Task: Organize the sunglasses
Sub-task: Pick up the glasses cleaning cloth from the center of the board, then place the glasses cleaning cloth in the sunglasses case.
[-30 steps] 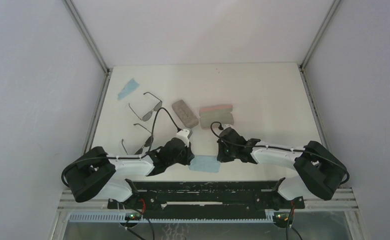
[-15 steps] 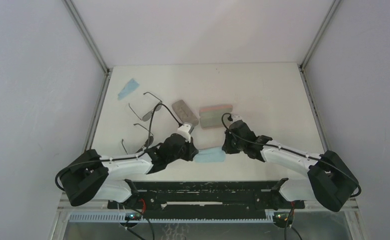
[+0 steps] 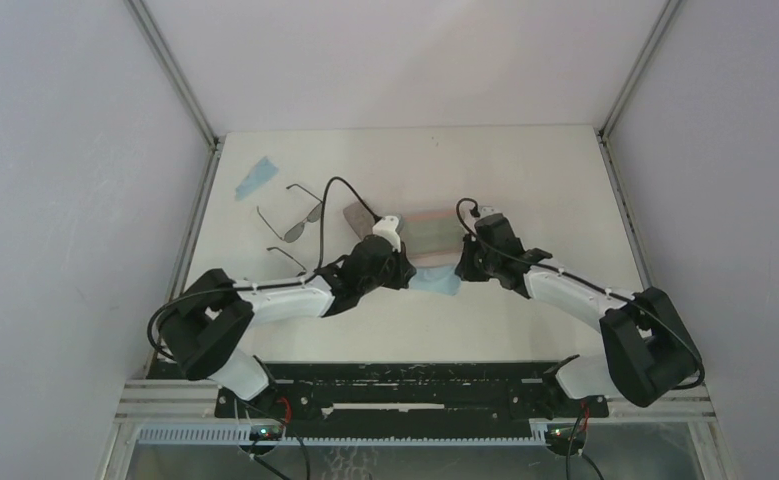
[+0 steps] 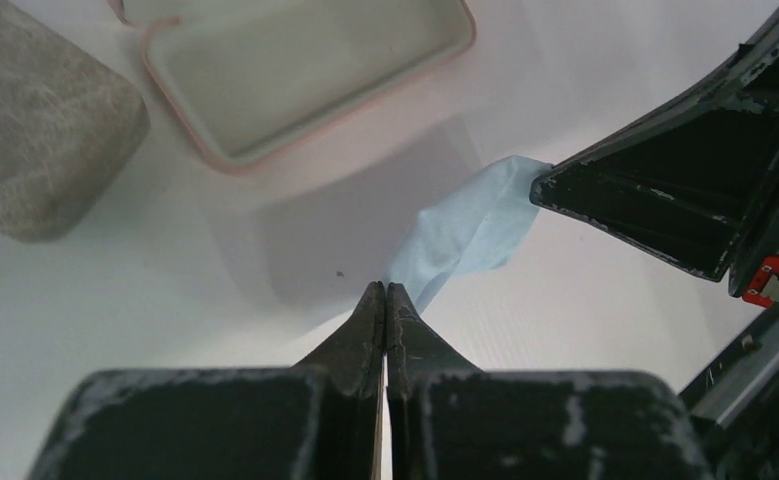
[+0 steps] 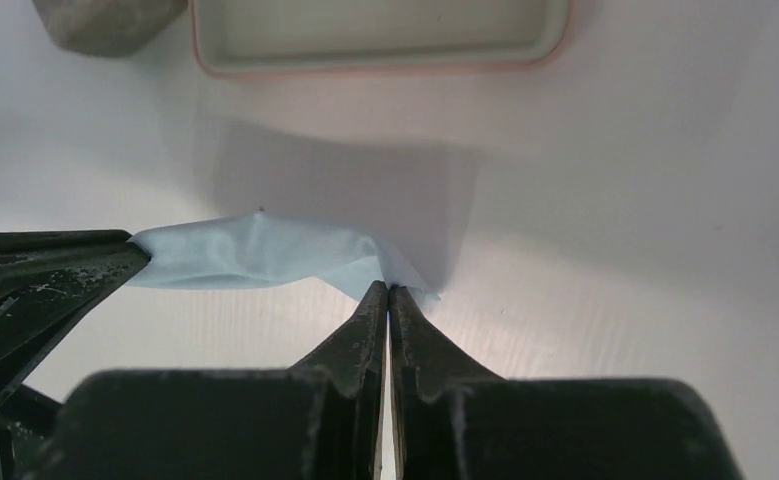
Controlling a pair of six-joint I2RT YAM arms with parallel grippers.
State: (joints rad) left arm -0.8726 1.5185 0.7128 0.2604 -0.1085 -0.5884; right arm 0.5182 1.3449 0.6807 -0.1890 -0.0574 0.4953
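Note:
Both grippers hold one light blue cloth [image 3: 435,282] stretched between them just in front of the open pink case [image 3: 432,230]. My left gripper [image 3: 406,270] is shut on the cloth's left end [image 4: 465,230]. My right gripper [image 3: 459,267] is shut on its right corner [image 5: 255,255]. One pair of sunglasses [image 3: 295,217] lies open at the left of the table. The second pair [image 3: 287,257] is mostly hidden by my left arm. No sunglasses show in either wrist view.
A grey-brown case [image 3: 360,216] lies closed left of the pink case, partly under my left wrist; it also shows in the left wrist view [image 4: 35,150]. The pink case's interior [image 4: 305,60] is bare. A second light blue cloth [image 3: 255,177] lies at the far left.
Both grippers have moved away from the near edge toward the pink case, carrying the blue cloth between them. The left arm now covers most of the nearer pair of sunglasses.

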